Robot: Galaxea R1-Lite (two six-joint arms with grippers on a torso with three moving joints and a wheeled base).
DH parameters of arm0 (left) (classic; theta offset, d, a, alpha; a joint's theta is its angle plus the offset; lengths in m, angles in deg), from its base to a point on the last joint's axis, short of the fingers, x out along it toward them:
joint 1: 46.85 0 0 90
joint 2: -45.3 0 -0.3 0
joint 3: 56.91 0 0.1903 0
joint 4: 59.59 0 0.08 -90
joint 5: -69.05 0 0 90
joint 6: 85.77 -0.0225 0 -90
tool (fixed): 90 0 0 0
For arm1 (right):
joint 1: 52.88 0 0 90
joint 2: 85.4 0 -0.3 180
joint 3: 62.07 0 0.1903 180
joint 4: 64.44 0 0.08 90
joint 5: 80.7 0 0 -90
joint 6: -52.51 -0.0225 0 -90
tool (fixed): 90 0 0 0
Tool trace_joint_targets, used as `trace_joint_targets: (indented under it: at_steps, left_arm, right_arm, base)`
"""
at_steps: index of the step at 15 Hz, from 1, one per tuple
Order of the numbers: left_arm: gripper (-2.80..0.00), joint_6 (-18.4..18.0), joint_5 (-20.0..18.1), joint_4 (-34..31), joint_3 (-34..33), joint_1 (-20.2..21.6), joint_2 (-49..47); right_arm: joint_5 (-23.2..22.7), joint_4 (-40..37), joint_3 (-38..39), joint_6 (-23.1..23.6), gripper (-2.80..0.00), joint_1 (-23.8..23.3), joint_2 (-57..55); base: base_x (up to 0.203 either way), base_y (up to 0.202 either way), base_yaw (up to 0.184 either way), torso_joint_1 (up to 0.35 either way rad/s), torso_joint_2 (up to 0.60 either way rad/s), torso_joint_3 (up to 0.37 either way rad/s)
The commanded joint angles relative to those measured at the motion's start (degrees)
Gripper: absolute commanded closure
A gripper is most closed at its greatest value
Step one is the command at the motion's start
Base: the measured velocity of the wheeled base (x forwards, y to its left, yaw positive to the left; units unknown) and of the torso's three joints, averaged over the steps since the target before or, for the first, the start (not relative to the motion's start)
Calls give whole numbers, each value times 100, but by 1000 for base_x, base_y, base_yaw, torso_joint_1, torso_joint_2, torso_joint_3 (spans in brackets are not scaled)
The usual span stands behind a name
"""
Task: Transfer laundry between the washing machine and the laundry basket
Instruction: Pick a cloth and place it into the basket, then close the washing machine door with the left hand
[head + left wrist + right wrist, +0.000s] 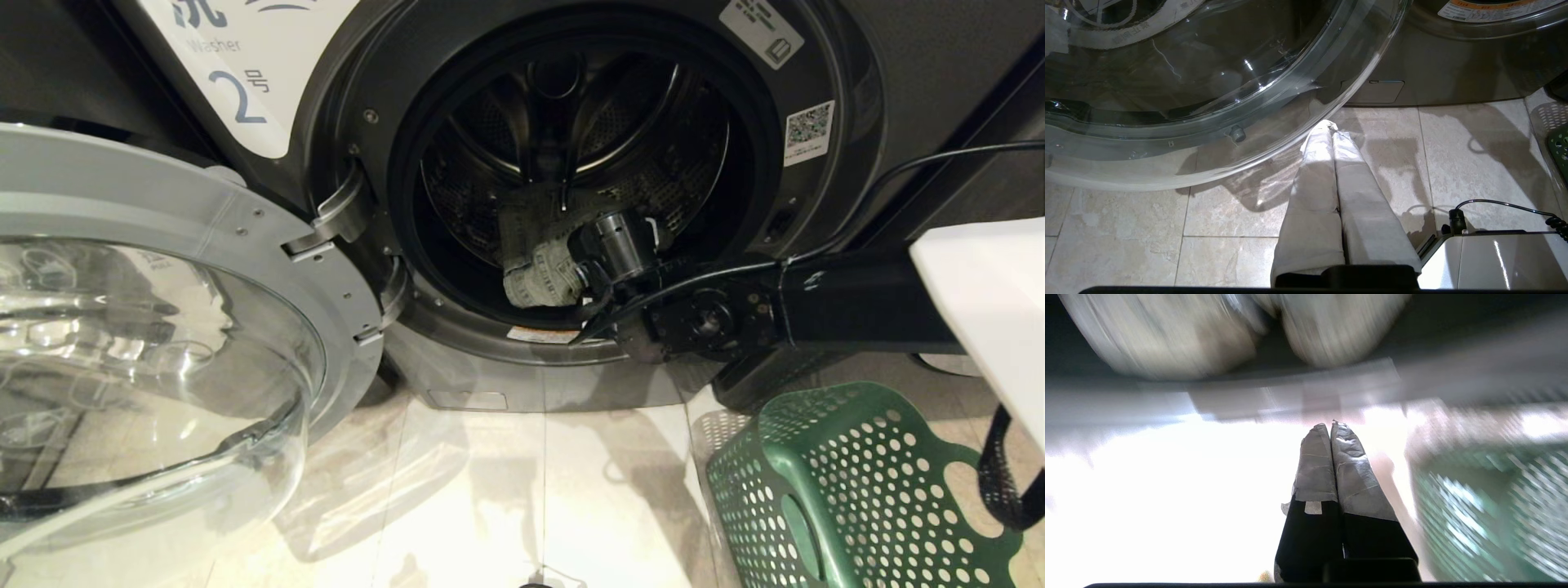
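Observation:
The washing machine [269,73] marked 2 stands with its door swung open. A grey-green piece of laundry [535,261] lies at the bottom of the drum. My right arm reaches in from the right, its wrist [620,245] at the drum's mouth just in front of that garment. In the right wrist view my right gripper [1329,426] is shut with nothing between its taped fingers, over bright floor. The green laundry basket [849,482] stands on the floor to the right of the machine, blurred beside the gripper [1494,510]. My left gripper [1331,127] hangs shut and empty above the tiles.
The open glass door [163,327] juts out on the left, just beyond my left gripper [1208,81]. A white part of the robot's body [988,302] fills the right edge. A black cable [939,159] runs along the right arm. Tiled floor [522,490] lies before the machine.

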Motion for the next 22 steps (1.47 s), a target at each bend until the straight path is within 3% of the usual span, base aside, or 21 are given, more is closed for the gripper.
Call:
trace_joint_targets:
  at_steps: [1, 5, 13, 22]
  left_arm:
    - [0, 0, 1, -2, 0, -1, -9]
    - [0, 0, 1, -2, 0, -1, -9]
    - [0, -6, -5, -11, 0, -1, -9]
    - [0, 79, 1, -11, 0, -1, -9]
  right_arm:
    - [-135, -556, 514, -19, 0, 157, 681]
    - [-394, -505, 1667, -46, 0, 569, 1592]
    - [-336, -403, 1859, 147, 0, 844, 2031]
    - [-217, -403, 2061, 181, 0, 846, 2246]
  base:
    - [0, 0, 0, 0, 0, 0]
    - [0, 0, 0, 0, 0, 0]
    - [0, 0, 0, 0, 0, 0]
    - [0, 0, 0, 0, 1, -42]
